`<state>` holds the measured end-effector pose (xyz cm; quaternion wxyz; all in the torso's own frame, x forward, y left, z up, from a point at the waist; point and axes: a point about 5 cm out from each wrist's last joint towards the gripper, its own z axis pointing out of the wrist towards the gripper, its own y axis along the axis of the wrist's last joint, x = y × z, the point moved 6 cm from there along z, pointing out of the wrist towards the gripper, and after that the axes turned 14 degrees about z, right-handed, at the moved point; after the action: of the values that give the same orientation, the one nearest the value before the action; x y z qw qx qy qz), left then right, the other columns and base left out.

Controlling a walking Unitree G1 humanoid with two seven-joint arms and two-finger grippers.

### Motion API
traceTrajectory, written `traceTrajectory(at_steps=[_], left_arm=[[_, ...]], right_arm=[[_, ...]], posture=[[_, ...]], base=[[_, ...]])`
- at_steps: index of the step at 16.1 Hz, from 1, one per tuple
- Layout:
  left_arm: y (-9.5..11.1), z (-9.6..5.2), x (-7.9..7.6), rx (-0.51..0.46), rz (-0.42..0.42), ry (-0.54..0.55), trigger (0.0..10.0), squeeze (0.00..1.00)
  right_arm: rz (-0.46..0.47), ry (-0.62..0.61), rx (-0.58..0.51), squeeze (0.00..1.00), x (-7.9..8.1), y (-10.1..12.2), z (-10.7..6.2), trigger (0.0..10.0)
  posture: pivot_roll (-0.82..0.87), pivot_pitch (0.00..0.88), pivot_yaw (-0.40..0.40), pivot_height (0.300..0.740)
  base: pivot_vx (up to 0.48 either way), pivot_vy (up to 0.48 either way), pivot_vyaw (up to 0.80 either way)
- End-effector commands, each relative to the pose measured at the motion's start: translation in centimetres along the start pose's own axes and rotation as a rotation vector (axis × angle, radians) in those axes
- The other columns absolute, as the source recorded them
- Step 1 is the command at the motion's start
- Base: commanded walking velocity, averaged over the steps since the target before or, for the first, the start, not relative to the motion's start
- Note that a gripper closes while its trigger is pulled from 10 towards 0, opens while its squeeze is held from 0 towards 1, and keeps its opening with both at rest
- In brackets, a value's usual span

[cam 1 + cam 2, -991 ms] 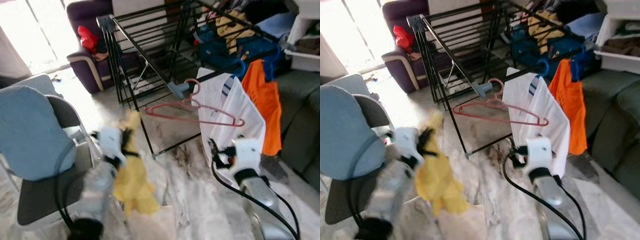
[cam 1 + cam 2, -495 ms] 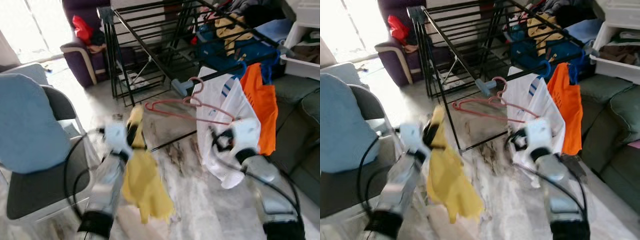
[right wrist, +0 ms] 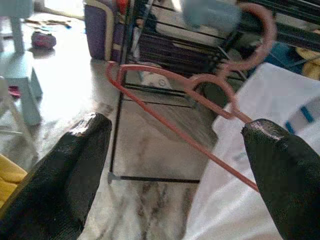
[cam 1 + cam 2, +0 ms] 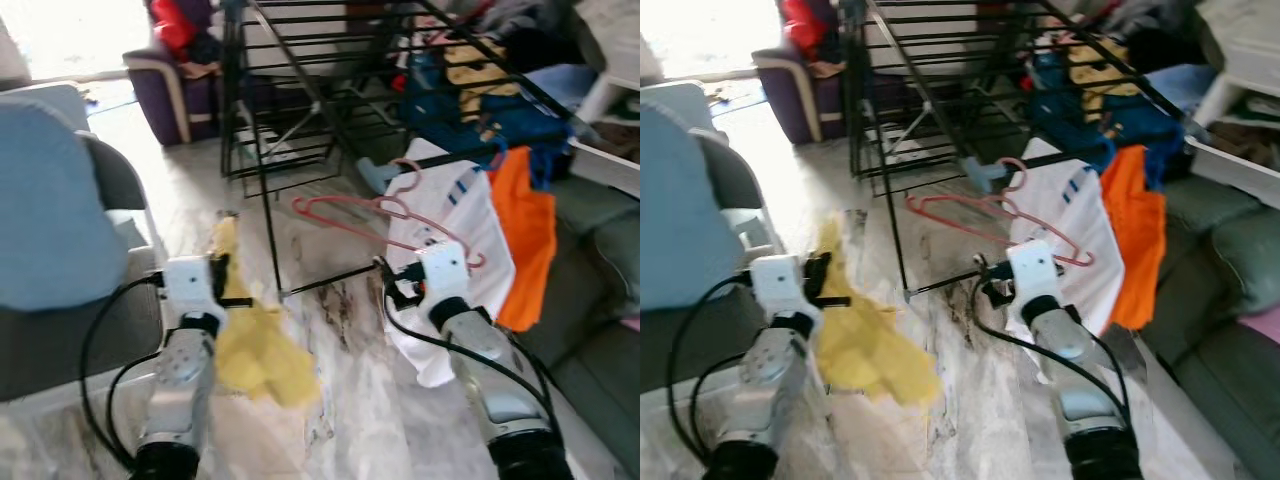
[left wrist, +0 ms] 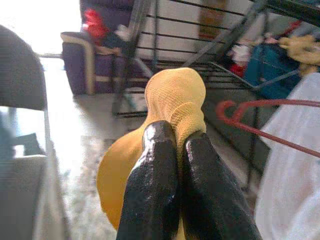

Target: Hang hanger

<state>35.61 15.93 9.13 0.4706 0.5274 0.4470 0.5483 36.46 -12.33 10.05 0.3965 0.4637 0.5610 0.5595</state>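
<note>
A thin pink wire hanger hangs by its hook from the end of a black metal drying rack, draped beside a white shirt, its long bar running roughly level across the rack's front. The right gripper, fingers spread wide and empty, sits just below and in front of that bar and is the nearer arm. The left gripper is clenched on a yellow cloth, well off to the left.
</note>
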Motion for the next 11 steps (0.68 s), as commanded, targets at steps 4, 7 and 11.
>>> traceTrajectory(at_steps=[4,7,11], left_arm=[[2.5,0.9,-1.0,-0.067,0.055,-0.043,10.0,0.00],[2.4,1.2,-1.3,-0.051,0.054,-0.078,10.0,0.00],[1.8,1.4,-2.3,-0.028,0.060,-0.121,10.0,0.00]], right_arm=[[0.016,-0.061,-0.024,0.00,-1.1,0.0,0.0,10.0],[0.029,-0.131,-0.057,0.00,-2.1,0.4,-0.4,10.0],[0.060,-0.138,-0.045,0.00,-1.6,-0.4,-0.7,10.0]], posture=[[-0.06,0.000,-0.024,0.740],[-0.09,0.000,0.043,0.740],[-0.12,0.000,0.057,0.740]], base=[[0.000,0.000,0.00],[0.000,-0.102,0.00],[0.000,-0.313,0.00]])
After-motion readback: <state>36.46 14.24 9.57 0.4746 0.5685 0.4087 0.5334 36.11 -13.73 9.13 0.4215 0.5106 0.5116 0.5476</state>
